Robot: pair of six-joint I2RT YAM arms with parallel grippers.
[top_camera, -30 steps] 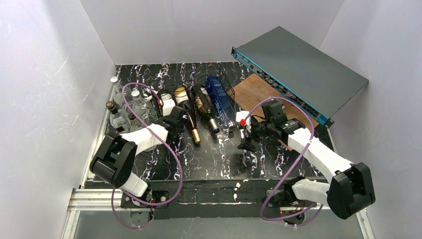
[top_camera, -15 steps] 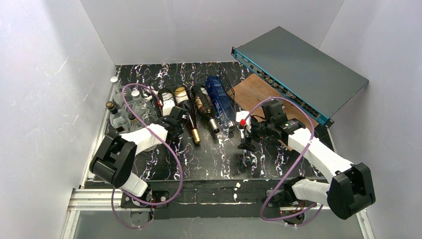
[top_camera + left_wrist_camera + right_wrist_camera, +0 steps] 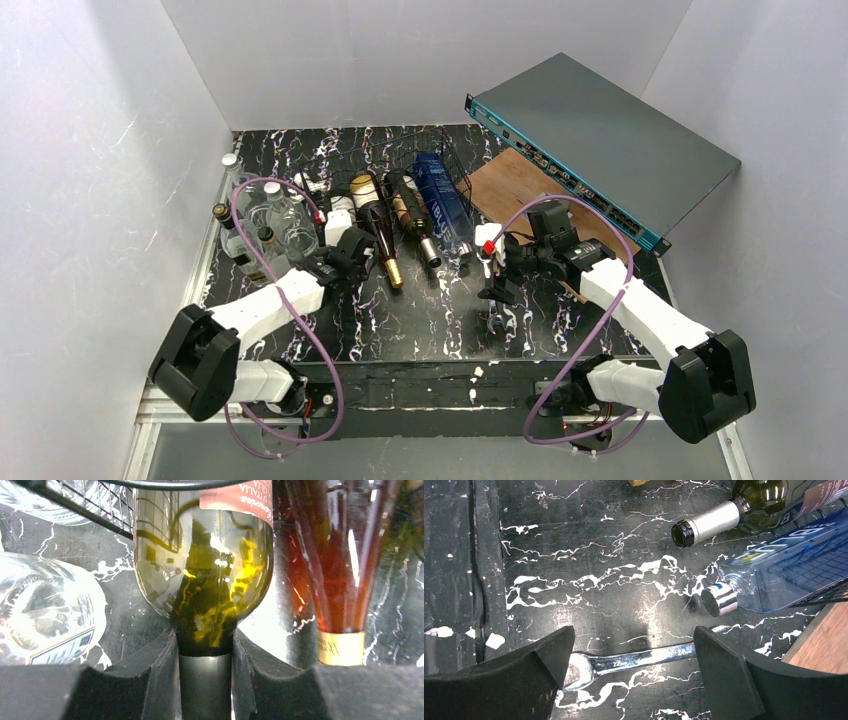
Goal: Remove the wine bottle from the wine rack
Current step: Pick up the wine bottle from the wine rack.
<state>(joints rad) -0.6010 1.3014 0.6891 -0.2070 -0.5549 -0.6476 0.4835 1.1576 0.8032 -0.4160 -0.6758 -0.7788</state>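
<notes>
White walls box in a black marble-patterned table [image 3: 420,320], with the black wire wine rack [image 3: 452,160] lying low toward the back, beside a wooden board [image 3: 510,185] and a flat grey box with a teal edge [image 3: 610,130]. Four bottles lie in the rack, necks toward the arms. The left gripper [image 3: 205,650] is clamped tight on the neck of the leftmost one, a green wine bottle [image 3: 205,580] with a red label, whose body lies under the rack's front wire. Just beside it are an amber bottle with a gold foil collar [image 3: 345,580], then a bottle with a silver-foil neck [image 3: 709,522], then a blue bottle with a silver cap [image 3: 784,570]. Clear glass bottles [image 3: 270,215] stand at the table's left edge. The right gripper [image 3: 634,645] hangs with its jaws spread wide and holding nothing, above a chrome wrench [image 3: 634,661] lying flat on the table.
</notes>
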